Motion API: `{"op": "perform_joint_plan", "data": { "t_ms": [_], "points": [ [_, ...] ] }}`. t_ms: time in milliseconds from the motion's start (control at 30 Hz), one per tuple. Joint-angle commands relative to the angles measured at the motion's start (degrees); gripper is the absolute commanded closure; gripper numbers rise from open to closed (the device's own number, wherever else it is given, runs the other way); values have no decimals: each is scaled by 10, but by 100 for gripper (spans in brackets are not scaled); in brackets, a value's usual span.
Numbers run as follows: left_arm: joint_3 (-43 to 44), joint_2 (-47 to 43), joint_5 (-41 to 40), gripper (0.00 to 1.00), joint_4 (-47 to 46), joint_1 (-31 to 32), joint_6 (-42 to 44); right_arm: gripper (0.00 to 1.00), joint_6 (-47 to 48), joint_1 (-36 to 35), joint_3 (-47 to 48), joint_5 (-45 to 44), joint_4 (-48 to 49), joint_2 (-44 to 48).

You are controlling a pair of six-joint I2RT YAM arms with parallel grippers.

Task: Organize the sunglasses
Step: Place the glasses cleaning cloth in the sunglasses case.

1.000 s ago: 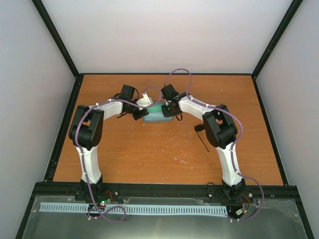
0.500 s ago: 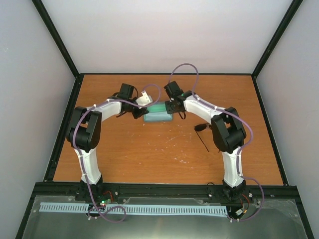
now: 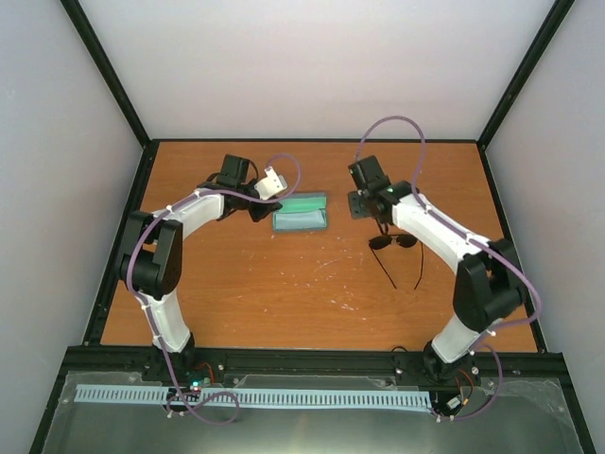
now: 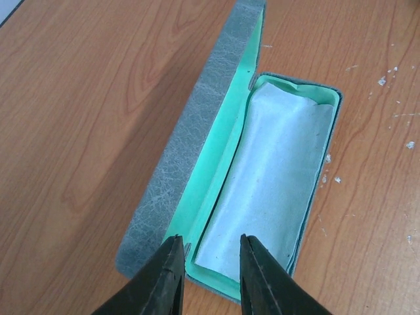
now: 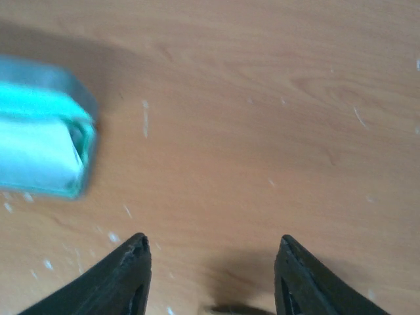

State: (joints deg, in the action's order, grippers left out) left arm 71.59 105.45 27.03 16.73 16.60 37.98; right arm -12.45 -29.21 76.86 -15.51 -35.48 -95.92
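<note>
One sunglasses pair (image 3: 393,242), one case (image 4: 190,144) being borne by the surface (image 3: 284,293).
Right end effector (image 5: 213,239) being held apart; left end effector (image 4: 210,239): partly open.

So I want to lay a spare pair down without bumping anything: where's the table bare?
Bare table runs wide between the arm bases and the case, and along the far edge. Crowded mid-table: left end effector at the case, right end effector by the sunglasses.
</note>
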Motion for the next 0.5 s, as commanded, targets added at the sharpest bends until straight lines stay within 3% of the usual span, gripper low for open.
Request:
{"op": "perform_joint_plan", "data": {
  "t_ms": [0,100,200,333,467],
  "points": [
    [-1,-8,13,74,7,-4,0,44,138,14,-85,-5,-35,69],
    [2,-4,11,75,8,-4,10,36,203,44,-149,40,-18,129],
    [4,-2,11,74,8,-4,17,32,298,74,-230,147,48,211],
    [2,-3,5,75,8,-5,23,42,363,130,-331,211,197,327],
    [-5,-3,2,75,9,-5,24,40,425,189,-333,243,166,316]
  ]
}}
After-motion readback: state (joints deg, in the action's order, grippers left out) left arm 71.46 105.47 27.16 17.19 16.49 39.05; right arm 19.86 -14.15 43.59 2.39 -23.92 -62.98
